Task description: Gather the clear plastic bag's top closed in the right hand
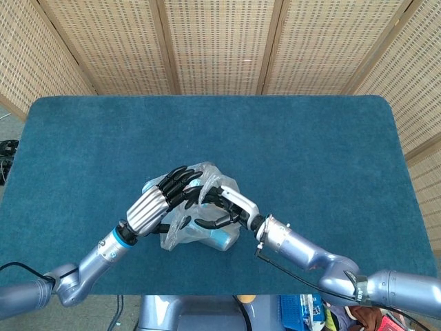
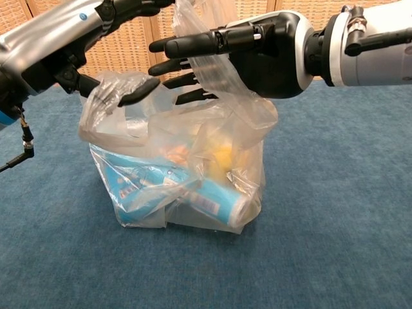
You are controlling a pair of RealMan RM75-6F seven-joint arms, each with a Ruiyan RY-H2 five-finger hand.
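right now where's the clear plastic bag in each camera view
Head view: the clear plastic bag sits low and left of centre on the blue table, between the two hands.
Chest view: the bag fills the middle of the picture, standing on the table, its top reaching up to the fingers.
Shared landmark: the right hand, fingers spread at the bag's top, with the left hand opposite.

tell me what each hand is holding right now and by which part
The left hand has a fold of the clear plastic bag draped over its thumb at the top edge. The right hand has its fingers extended through the loose top, not closed on it.
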